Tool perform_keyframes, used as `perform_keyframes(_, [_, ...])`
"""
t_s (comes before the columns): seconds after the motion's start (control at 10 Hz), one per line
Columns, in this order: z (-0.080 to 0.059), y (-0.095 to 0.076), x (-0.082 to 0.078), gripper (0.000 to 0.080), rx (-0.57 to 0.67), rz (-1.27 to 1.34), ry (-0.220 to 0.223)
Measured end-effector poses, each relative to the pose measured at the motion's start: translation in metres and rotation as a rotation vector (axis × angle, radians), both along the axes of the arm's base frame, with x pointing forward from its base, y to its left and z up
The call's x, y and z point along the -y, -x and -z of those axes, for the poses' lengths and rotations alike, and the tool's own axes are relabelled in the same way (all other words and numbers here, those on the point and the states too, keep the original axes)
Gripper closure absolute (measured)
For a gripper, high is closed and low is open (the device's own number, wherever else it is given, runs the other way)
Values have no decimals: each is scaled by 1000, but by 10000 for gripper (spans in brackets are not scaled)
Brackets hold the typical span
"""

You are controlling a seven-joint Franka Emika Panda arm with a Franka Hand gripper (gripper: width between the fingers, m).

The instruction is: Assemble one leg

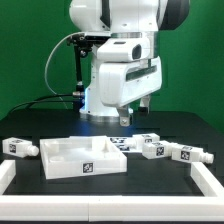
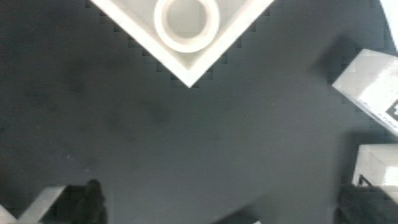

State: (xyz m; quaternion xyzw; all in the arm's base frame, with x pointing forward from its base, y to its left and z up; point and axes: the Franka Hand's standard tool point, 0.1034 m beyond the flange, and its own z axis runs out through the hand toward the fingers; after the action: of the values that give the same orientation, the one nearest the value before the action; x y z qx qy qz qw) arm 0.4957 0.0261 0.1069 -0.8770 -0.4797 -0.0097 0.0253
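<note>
Several small white legs with square tags lie on the black table: one at the exterior view's left (image 1: 20, 147) and a group at its right (image 1: 150, 143), (image 1: 189, 154). My gripper (image 1: 133, 112) hangs open and empty above the table, to the right of the large white tray-like part (image 1: 83, 158) and clear of every leg. In the wrist view the gripper (image 2: 222, 203) has its dark fingertips (image 2: 75, 200) wide apart with bare table between them. A corner of the tray-like part with an oval hole (image 2: 185, 45) shows there. Two white leg pieces (image 2: 366, 82), (image 2: 379, 165) sit at one side.
A flat white marker board (image 1: 120, 139) with tags lies just behind the tray-like part. A white border rail (image 1: 209, 185) runs along the table's front and sides. A green backdrop and black cables stand behind the arm.
</note>
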Motion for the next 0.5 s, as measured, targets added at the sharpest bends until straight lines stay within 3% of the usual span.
perform_keyframes(0.1, [-1,0,4,150,5,22,-3])
perform_keyframes(0.3, [-11,10,56,150,19,178,-23])
perform_keyframes(0.4, [-12,11,86,150,-20,168,-36])
perform_keyframes(0.5, [-15,9,105,150,-54,43,-54])
